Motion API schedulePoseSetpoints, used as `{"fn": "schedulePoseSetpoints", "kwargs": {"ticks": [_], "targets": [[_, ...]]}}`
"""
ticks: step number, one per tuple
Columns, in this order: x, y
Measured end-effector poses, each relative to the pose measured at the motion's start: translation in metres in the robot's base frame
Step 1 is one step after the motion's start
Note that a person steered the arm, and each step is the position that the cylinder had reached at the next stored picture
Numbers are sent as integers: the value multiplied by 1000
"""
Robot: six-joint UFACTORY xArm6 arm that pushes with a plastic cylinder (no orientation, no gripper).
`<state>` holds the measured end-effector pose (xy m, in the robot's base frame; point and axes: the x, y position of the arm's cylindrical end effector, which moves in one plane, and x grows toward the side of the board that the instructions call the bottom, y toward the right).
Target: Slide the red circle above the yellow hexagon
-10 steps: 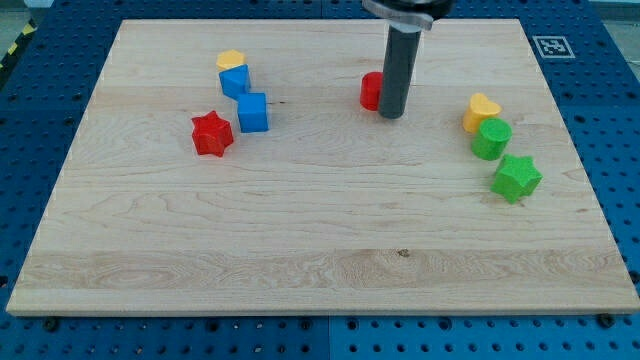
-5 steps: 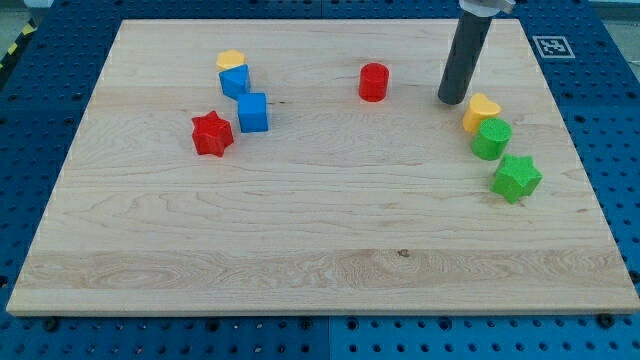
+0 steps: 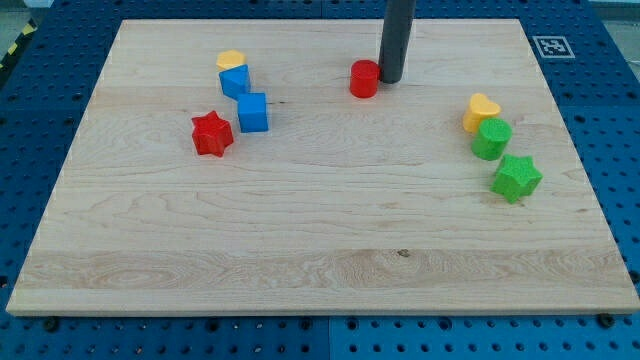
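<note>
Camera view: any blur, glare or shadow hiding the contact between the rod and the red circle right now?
Camera view: sharp all over, no motion blur; light is even, with no glare on the wooden board and only faint shadows. My tip shows clearly at the view's right of the red circle, touching or nearly so; the rod's top is cropped by the frame.

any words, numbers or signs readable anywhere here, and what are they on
No words, letters or numbers can be read anywhere in the view.
One sign only: a black-and-white square marker printed on the blue surface just beyond the top right corner of the wooden board; it is a pattern, not text.
The blocks and the dark rod carry no labels.
</note>
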<state>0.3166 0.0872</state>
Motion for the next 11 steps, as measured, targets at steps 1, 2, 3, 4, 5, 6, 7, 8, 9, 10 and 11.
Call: {"fn": "schedulePoseSetpoints", "kwargs": {"ticks": [1, 2, 3, 4, 5, 6, 7, 8, 9, 10, 11], "targets": [[26, 22], [19, 15], [4, -18], [3, -37], [6, -36], [20, -34], [23, -33], [23, -37], [20, -53], [4, -73], [-20, -101]]}}
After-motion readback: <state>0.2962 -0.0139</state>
